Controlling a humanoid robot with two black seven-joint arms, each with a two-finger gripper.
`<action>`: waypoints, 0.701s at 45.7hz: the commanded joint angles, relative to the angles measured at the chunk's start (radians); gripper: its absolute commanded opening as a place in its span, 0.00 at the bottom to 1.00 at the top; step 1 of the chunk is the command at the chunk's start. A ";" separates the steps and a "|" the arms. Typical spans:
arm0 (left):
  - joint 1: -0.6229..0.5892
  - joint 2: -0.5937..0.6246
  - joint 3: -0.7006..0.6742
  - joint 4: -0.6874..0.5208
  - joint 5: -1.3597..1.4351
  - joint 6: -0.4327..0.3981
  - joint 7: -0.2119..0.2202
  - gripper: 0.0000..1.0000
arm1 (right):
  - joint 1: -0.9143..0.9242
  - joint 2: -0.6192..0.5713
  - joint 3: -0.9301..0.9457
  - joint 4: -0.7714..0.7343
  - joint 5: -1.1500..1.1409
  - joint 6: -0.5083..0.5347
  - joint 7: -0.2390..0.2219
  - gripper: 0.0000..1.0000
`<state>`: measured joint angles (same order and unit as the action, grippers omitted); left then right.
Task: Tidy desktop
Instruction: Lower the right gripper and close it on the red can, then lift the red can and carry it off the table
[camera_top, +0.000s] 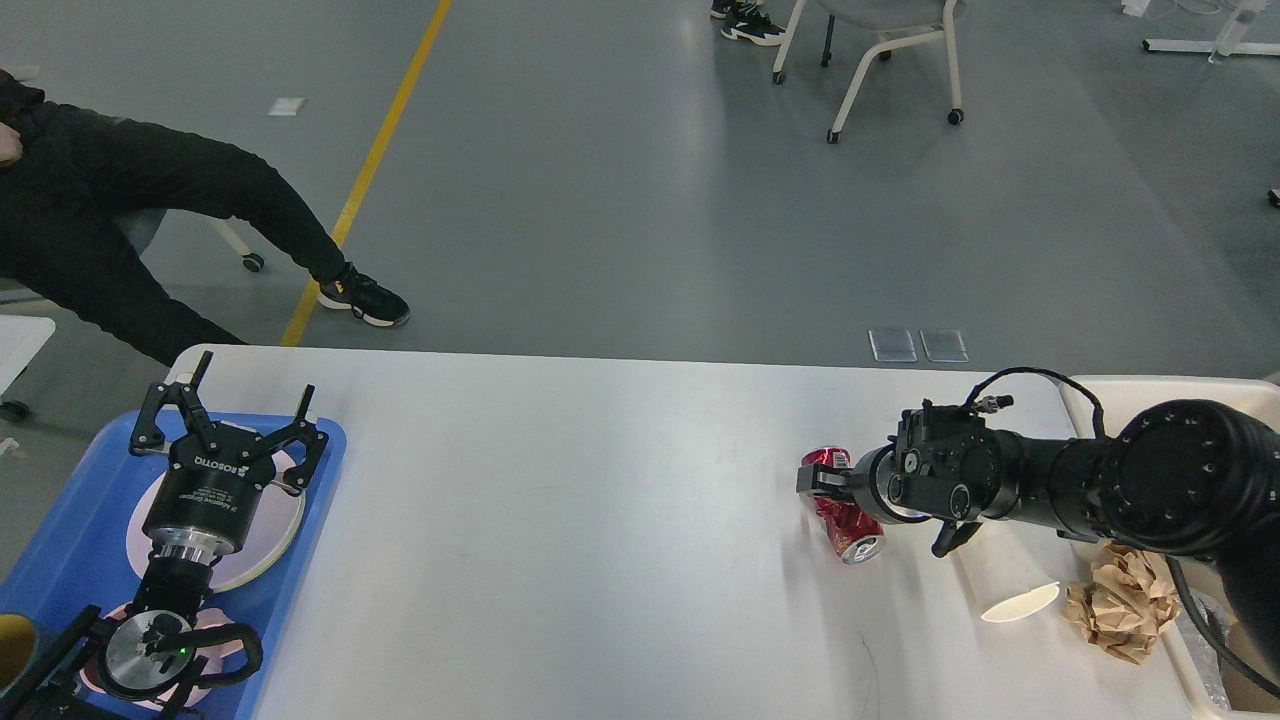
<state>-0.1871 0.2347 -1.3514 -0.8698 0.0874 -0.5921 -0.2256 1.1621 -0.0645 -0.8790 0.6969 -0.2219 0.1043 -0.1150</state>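
The white desktop (560, 520) fills the lower part of the head view. A crushed red can (848, 525) lies on it at the right. My right gripper (822, 484) reaches in low from the right and sits at the can's upper half, one dark finger crossing it. Its two fingers cannot be told apart, so I cannot tell whether it grips. My left gripper (235, 410) stands open at the far left, fingers spread above a pale plate (285, 520) on the blue tray (90, 520), holding nothing.
A white paper cup (1010, 585) lies on its side just right of the can, partly under my right arm. Crumpled brown paper (1115, 600) sits beside the beige bin (1100, 390) at the right edge. A seated person's legs and a wheeled chair are beyond the table.
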 joint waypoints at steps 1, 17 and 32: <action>0.000 0.000 0.000 0.000 0.000 0.000 0.000 0.96 | -0.016 0.003 0.000 0.000 -0.001 -0.014 0.000 0.92; 0.000 0.000 0.000 0.000 0.000 0.000 0.000 0.96 | -0.018 0.011 0.003 0.007 0.006 -0.031 0.000 0.54; 0.000 0.000 0.000 0.000 0.000 0.000 0.000 0.96 | -0.010 0.005 0.011 0.032 0.015 -0.012 -0.018 0.00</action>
<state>-0.1871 0.2347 -1.3514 -0.8698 0.0874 -0.5921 -0.2255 1.1500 -0.0552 -0.8683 0.7188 -0.2091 0.0890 -0.1249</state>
